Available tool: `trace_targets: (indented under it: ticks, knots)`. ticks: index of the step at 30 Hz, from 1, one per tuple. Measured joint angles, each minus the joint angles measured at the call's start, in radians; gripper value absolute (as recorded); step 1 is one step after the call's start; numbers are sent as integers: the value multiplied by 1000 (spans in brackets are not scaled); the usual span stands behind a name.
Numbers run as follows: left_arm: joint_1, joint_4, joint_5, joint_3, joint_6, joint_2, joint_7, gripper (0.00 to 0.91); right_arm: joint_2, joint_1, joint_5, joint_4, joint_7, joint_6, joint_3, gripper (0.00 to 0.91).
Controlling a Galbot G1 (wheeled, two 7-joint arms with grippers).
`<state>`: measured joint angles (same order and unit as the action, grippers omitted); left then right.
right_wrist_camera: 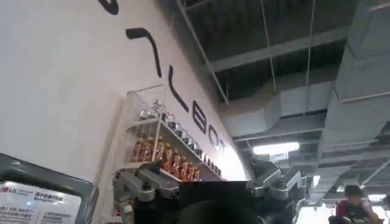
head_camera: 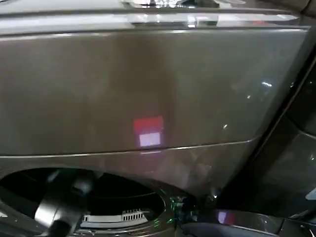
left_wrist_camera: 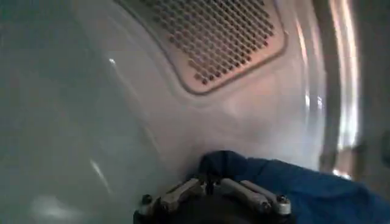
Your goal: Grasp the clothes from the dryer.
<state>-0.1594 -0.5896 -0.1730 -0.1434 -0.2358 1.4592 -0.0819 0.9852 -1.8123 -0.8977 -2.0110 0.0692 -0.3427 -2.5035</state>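
Your left hand (left_wrist_camera: 210, 198): inside the drum of the dryer (head_camera: 148, 89), fingers (left_wrist_camera: 177, 193) drawn close together at the near edge of the clothes (left_wrist_camera: 292, 185); a firm pinch I could not confirm. Clothes: dark blue bundle, lying on the drum floor below the perforated vent panel (left_wrist_camera: 222, 36). Your right hand (right_wrist_camera: 207, 185): raised, well apart from the dryer, fingers spread, holding nothing.

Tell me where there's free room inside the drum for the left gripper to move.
Bare drum wall lies open between the perforated vent panel and the left gripper. It is crowded beside the gripper, where the clothes bunch against the drum's rim.
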Motion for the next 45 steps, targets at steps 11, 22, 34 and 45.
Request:
trace_targets:
  ticks: [11, 22, 34, 45]
  knots:
    - [-65, -130, -9, -65, -51, 16, 185, 0, 1, -16, 23, -2, 0, -12, -15, 907]
    - [-102, -215, 26, -84, -70, 21, 256, 0, 1, -25, 40, -1, 1, -22, -27, 907]
    - [-122, -232, 52, -93, -78, 21, 287, 0, -1, -27, 40, 1, 10, -25, -32, 907]
    - [-126, -239, 64, -92, -79, 23, 292, 0, -1, -30, 40, 4, 10, -22, -36, 907]
